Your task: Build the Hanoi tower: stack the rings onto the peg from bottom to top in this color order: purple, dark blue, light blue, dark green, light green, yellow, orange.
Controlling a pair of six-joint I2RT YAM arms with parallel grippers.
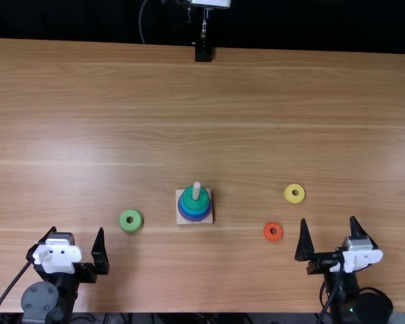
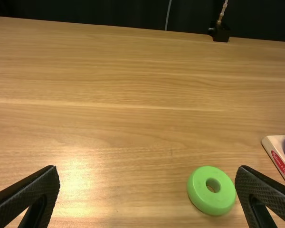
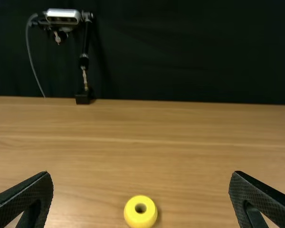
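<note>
My left end effector (image 1: 77,229) was over the near left part of the desk (image 1: 256,121), its two fingers spread wide, with a bare gap between their tips. My right end effector (image 1: 329,219) was over the near right part, its fingers likewise parted wide.

Between the two stood the square wooden base (image 1: 182,221), flat on the desk, with its pale peg (image 1: 196,191) upright. Rings were already threaded on it: purple at the bottom, blue above that, and dark green (image 1: 190,200) on top. I could not tell whether the blue was one ring or two. The tip of the peg stuck up above the stack.

Three rings lay flat on the desk, holes upward. The light green ring (image 1: 131,227) was between my left end effector and the base, and from that wrist I saw it near the tip of one finger. The orange ring (image 1: 273,237) was between the base and my right end effector, nearer the latter. The yellow ring (image 1: 294,199) lay farther from me than the orange one and a little to its right; in my right wrist view it showed between the two fingers, apart from both.

At the far edge of the desk was a black stand (image 1: 203,52), in front of a dark curtain (image 3: 190,52).
</note>
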